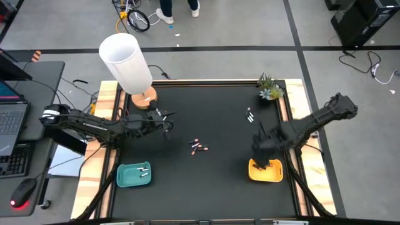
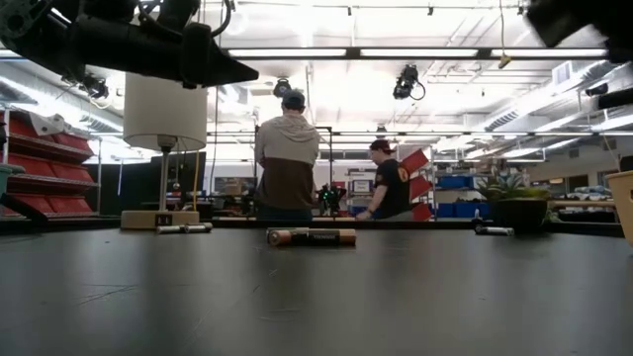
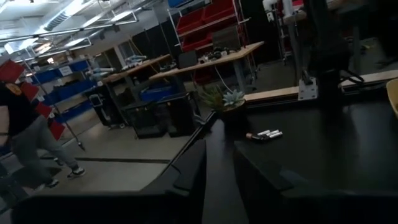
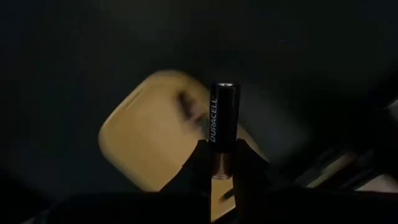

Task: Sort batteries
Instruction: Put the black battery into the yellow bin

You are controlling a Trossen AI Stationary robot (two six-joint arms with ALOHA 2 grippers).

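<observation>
The only readable text is the white brand name "DURACELL", running lengthwise along the dark battery [image 4: 224, 113] pinched between the fingers of the right end effector [image 4: 222, 163]; no other label or number is legible

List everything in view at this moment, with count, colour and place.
Duracell battery: one, dark, held above the yellow tray at the table's front right.
Loose batteries: a few, dark with reddish ends, mid-table.
Pale batteries: two or three, near the plant at the back right.
Teal tray: one, front left, holding pale batteries.
Lamp: one, white shade, wooden base, back left.
People: two, beyond the table.
Right gripper: shut on the battery.
Left gripper: raised near the lamp, empty.
</observation>
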